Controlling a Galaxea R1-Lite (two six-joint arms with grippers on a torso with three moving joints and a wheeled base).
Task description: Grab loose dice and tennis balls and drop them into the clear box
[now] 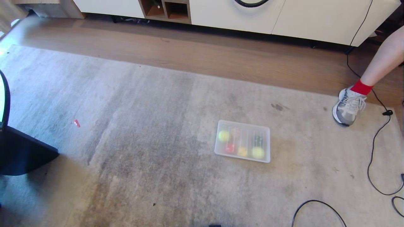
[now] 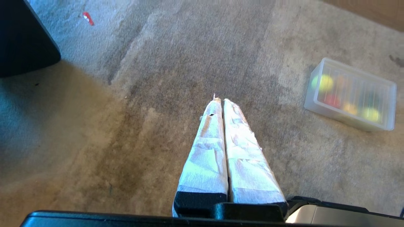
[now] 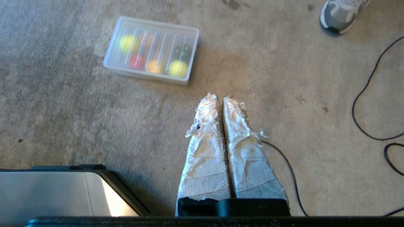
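Observation:
The clear box (image 1: 267,142) lies on the grey carpet, with ribbed lines across its top. Blurred inside it sit two tennis balls (image 1: 223,136) (image 1: 258,152) and the dice: a red one (image 1: 230,147), a yellow one (image 1: 242,151) and a dark green one (image 1: 258,140). No loose die or ball shows on the carpet. My left gripper (image 2: 221,100) hangs shut over bare carpet, well to the left of the box (image 2: 341,116). My right gripper (image 3: 220,96) is shut too, nearer me than the box (image 3: 148,75). Both hold nothing and neither shows in the head view.
A person's leg with a red sock and grey sneaker (image 1: 348,105) stands at the carpet's right edge. Black cables (image 1: 374,151) trail along the right side. A dark object (image 1: 19,154) sits at the left, a small red scrap (image 1: 76,123) beside it. White cabinets (image 1: 236,15) line the back.

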